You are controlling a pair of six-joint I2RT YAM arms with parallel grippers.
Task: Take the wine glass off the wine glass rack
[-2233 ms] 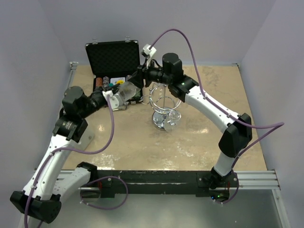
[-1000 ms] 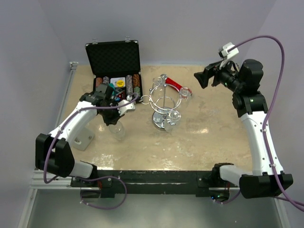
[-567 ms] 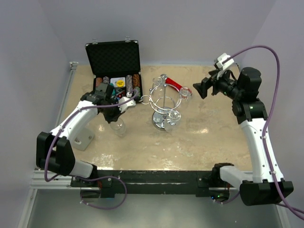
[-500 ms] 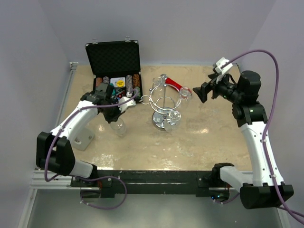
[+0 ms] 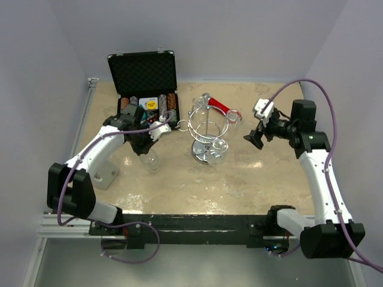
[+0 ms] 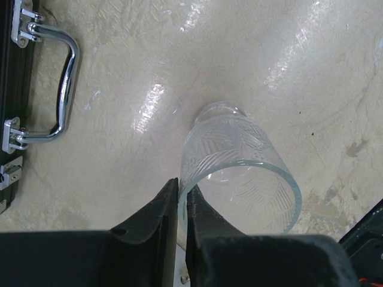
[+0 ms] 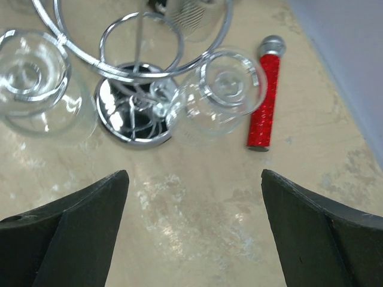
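Note:
The chrome wine glass rack [image 5: 203,127] stands mid-table on its round mirrored base [image 7: 133,113]. Three clear wine glasses hang from its loops, one [image 7: 222,89] near a red-handled tool and one [image 7: 29,84] at the view's left. My left gripper [image 5: 145,145] is shut on the rim of a fourth, patterned wine glass [image 5: 149,160], which is upright at table level left of the rack. The left wrist view shows the fingers [image 6: 182,186] pinching the glass wall [image 6: 239,161]. My right gripper [image 5: 254,136] is open and empty, right of the rack and facing it [image 7: 194,221].
An open black case [image 5: 143,72] with chips stands at the back left; its chrome handle [image 6: 63,89] is close to the held glass. A red-handled tool [image 5: 221,107] lies behind the rack. A grey block [image 5: 106,174] sits near the left arm.
The left gripper carried the glass from beside the rack down to the table at the left. The right arm pulled away to the right, then dropped lower.

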